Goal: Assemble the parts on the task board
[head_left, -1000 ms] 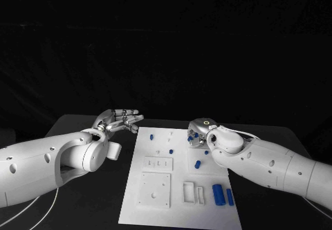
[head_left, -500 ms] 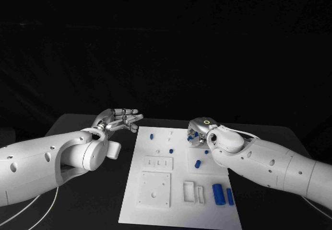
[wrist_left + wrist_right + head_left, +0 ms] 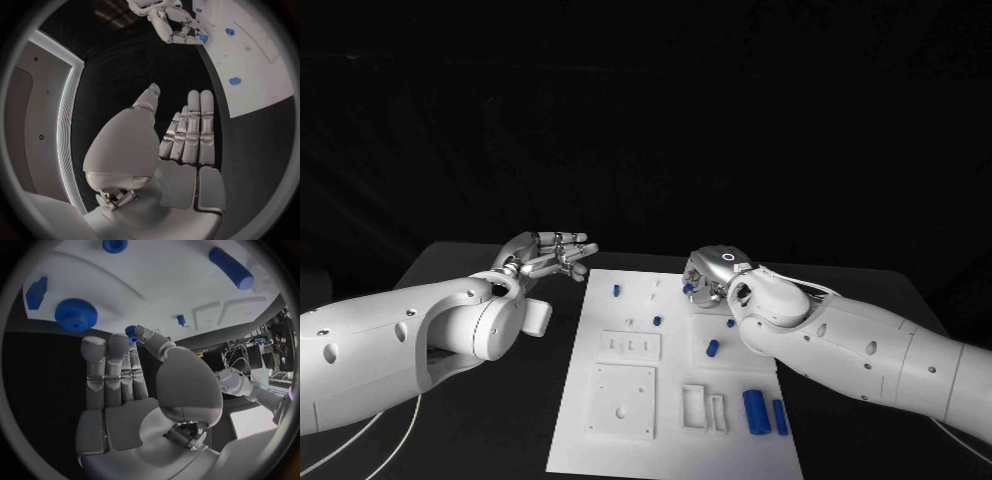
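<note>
While your right hand [image 3: 708, 278] seemingly pinched a small blue part [image 3: 130, 332] above the task board [image 3: 629, 432] for seating, your left hand [image 3: 548, 252] waited empty, fingers straight, over the counter [image 3: 502, 420].

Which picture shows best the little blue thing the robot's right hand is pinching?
The right wrist view: the small blue toothed part sits plainly at the silver right hand's fingertips. The left wrist view shows it as a far blue speck; the head view mostly hides it.
</note>
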Tool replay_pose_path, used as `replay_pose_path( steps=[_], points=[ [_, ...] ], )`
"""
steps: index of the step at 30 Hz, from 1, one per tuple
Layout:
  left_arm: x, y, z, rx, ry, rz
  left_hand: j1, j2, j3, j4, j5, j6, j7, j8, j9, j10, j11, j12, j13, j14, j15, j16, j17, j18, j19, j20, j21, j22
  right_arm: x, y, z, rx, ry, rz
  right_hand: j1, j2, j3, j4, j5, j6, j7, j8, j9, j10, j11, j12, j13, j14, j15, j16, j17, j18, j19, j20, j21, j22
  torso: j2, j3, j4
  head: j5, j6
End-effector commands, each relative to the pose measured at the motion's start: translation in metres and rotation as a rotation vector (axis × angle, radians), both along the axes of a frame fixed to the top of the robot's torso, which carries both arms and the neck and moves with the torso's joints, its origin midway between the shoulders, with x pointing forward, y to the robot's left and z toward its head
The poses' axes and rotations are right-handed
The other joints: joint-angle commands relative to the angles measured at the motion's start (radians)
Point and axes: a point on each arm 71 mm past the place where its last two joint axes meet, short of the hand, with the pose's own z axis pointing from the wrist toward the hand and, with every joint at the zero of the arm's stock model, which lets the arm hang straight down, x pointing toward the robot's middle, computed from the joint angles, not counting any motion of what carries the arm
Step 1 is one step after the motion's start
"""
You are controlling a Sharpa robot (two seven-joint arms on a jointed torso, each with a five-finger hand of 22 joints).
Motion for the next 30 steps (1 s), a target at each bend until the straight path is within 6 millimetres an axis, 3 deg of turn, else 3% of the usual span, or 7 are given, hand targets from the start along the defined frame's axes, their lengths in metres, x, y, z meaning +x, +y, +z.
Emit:
replay_pose_path(
  steps=[1,9,14,19,26,30],
  points=[
    [0.001,-0.002,0.003,-0.001,-0.008,-0.005,0.006,0.002,0.002,-0.004,-0.006,-0.004,0.002,0.004,0.000,-0.004,-0.001,0.001,0.001,-0.005,-0.004,-0.005,-0.001,0.017,-0.006,-0.002,0.003,-0.001,-0.001,0.007,0.004,0.010,-0.044,0.001,0.000,0.003,0.005,0.000,-0.006,0.013,-0.005,0.002,0.078,0.014,-0.004,0.003,0.015,0.002,-0.007,0.002,0.002,0.009,0.020,-0.008,-0.004,0.011,0.002,-0.0011,0.0045,0.000,0.006],
    [0.001,-0.004,0.003,-0.004,-0.006,-0.011,0.005,0.002,0.002,-0.005,-0.006,-0.004,0.002,0.004,0.000,-0.004,-0.001,0.001,0.001,-0.006,-0.004,-0.004,-0.001,0.017,-0.007,-0.002,0.004,-0.001,0.001,0.023,0.008,0.038,-0.074,0.014,0.000,0.002,0.008,0.003,-0.010,0.011,-0.004,0.001,0.077,0.013,-0.004,0.003,0.014,0.001,-0.007,0.000,0.002,0.006,0.021,-0.008,-0.009,0.023,0.006,-0.0027,0.0067,0.004,0.009],
    [0.000,-0.007,0.003,-0.006,-0.006,-0.018,0.004,0.003,0.003,-0.008,-0.006,-0.004,0.002,0.003,-0.001,-0.004,-0.002,0.001,0.001,-0.007,-0.004,-0.004,-0.001,0.017,-0.008,-0.002,0.005,-0.001,0.004,0.031,0.008,0.045,-0.084,0.014,0.001,0.001,0.008,0.003,-0.011,0.011,-0.004,0.001,0.077,0.013,-0.004,0.003,0.013,0.001,-0.007,0.000,0.002,0.006,0.022,-0.008,-0.012,0.028,0.010,-0.0080,0.0136,-0.001,0.013],
    [0.000,-0.009,0.003,-0.009,-0.003,-0.024,0.001,0.004,0.003,-0.010,-0.006,-0.005,0.002,0.003,-0.001,-0.005,-0.001,0.001,0.001,-0.011,-0.002,-0.006,-0.003,0.017,-0.011,-0.001,0.004,-0.002,0.006,0.034,0.008,0.046,-0.099,0.007,0.001,0.001,0.008,0.003,-0.011,0.011,-0.004,0.001,0.077,0.013,-0.004,0.003,0.013,0.001,-0.007,0.000,0.002,0.006,0.022,-0.008,-0.012,0.028,0.015,-0.0100,0.0184,0.001,0.014],
    [-0.001,-0.011,0.003,-0.012,-0.001,-0.030,0.001,0.002,0.005,-0.006,-0.005,-0.007,0.001,0.003,-0.001,-0.010,0.001,0.001,0.001,-0.010,0.009,-0.101,-0.037,0.010,-0.021,0.010,-0.061,-0.048,0.009,0.035,0.009,0.052,-0.116,-0.004,0.002,0.000,0.011,0.004,-0.015,0.012,-0.004,0.001,0.074,0.013,-0.004,0.003,0.012,0.001,-0.006,0.000,0.002,0.006,0.025,-0.008,-0.019,0.044,0.019,-0.0150,0.0238,-0.002,0.020],
    [-0.001,-0.013,0.003,-0.014,-0.001,-0.034,0.001,0.001,0.005,-0.005,-0.005,-0.007,0.001,0.003,-0.001,-0.011,0.001,0.000,0.001,0.004,0.011,-0.147,-0.044,0.008,-0.012,0.012,-0.093,-0.072,0.011,0.037,0.009,0.053,-0.118,-0.005,0.002,0.000,0.011,0.004,-0.014,0.011,-0.004,0.001,0.074,0.012,-0.003,0.002,0.012,0.001,-0.006,-0.001,0.002,0.006,0.025,-0.008,-0.020,0.044,0.021,-0.0153,0.0238,0.003,0.024]
  ],
)
